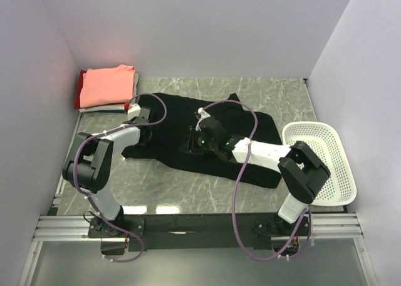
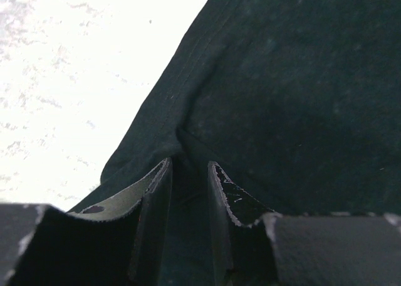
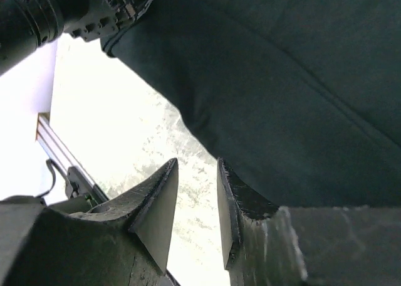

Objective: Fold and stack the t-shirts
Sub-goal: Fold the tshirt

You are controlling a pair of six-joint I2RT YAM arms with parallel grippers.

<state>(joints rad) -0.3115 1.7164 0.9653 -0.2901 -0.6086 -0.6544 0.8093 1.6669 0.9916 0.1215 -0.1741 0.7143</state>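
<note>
While the left gripper [image 2: 189, 165] closes over the black t-shirt [image 1: 172, 113], the right gripper [image 3: 197, 165] hangs narrowly parted, gripping nothing; the white mesh basket [image 1: 346, 173] sits mid-right, just beside that shirt.

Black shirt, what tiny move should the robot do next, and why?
Probably close the left gripper on the cloth. Its jaws are still parted around a pucker near the edge of the black shirt, and the shirt lies spread out, unfolded. The right gripper holds no cloth.
</note>
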